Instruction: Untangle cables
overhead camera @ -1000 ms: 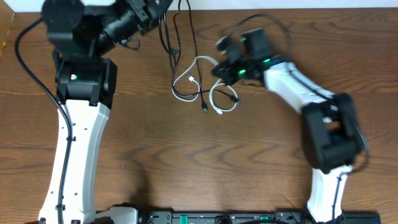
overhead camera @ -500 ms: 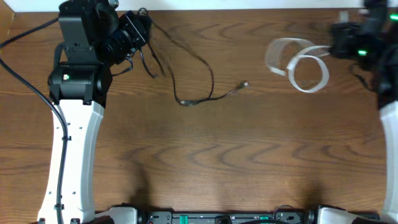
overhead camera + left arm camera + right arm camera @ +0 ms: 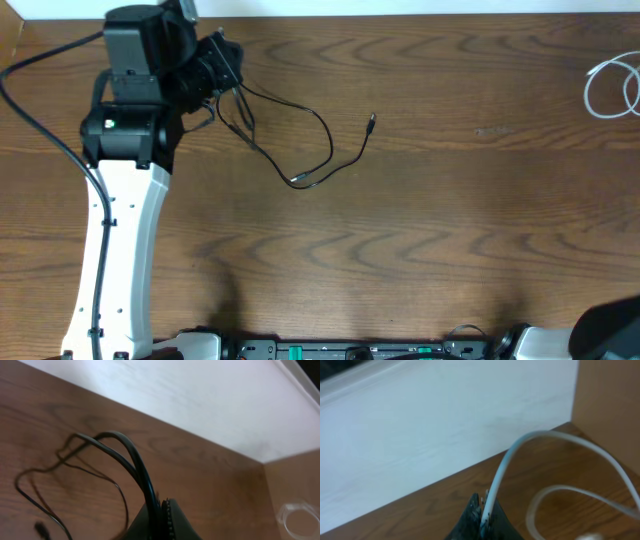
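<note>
The jaws of the left gripper [image 3: 163, 510] are pressed together on the black cable [image 3: 136, 461], which rises from between them in a doubled arc and drops back to the tabletop [image 3: 210, 480]. From above, that gripper [image 3: 218, 72] sits near the far left edge. The black cable [image 3: 329, 140] trails rightward from it in loose curves, dips to a low bend with a small plug, then climbs to a second plug end lying free on the wood. The left arm [image 3: 118, 230] runs from the gripper toward the near edge.

The jaws of the right gripper [image 3: 482, 516] are clamped on the white cable [image 3: 501, 476]. The cord bends up and to the right out of the grip, with a second pale loop, blurred, lower on the right. In the overhead view the white cable [image 3: 589, 92] shows only as a curl at the far right edge, well apart from the black one. The right gripper itself is out of that view. A white wall [image 3: 420, 435] borders the tabletop [image 3: 450, 220] behind both grippers.
</note>
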`<action>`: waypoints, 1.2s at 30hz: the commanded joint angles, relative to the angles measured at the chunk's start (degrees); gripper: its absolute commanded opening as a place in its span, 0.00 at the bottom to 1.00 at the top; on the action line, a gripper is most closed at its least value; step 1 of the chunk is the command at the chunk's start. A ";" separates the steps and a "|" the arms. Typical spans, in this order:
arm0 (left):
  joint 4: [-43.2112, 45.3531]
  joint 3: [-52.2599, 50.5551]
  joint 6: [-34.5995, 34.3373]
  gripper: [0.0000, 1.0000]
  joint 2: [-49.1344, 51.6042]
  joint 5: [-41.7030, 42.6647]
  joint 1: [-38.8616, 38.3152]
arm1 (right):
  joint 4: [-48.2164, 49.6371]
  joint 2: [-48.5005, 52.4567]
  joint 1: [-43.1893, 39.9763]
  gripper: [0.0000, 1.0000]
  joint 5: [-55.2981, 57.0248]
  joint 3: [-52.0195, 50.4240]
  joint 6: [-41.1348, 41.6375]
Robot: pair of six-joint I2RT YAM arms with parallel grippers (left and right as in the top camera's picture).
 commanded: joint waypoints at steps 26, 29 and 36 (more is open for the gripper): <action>-0.70 0.04 6.47 0.08 -0.70 4.20 -10.25 | -22.01 5.97 9.64 0.99 -33.31 0.13 -7.63; 3.50 0.04 6.51 0.08 -0.70 12.02 -10.25 | -22.01 5.99 14.78 0.99 -33.18 0.13 -9.81; 7.74 0.04 14.69 0.07 -0.63 29.64 -12.02 | -21.77 5.99 19.93 0.99 -31.12 0.13 -9.99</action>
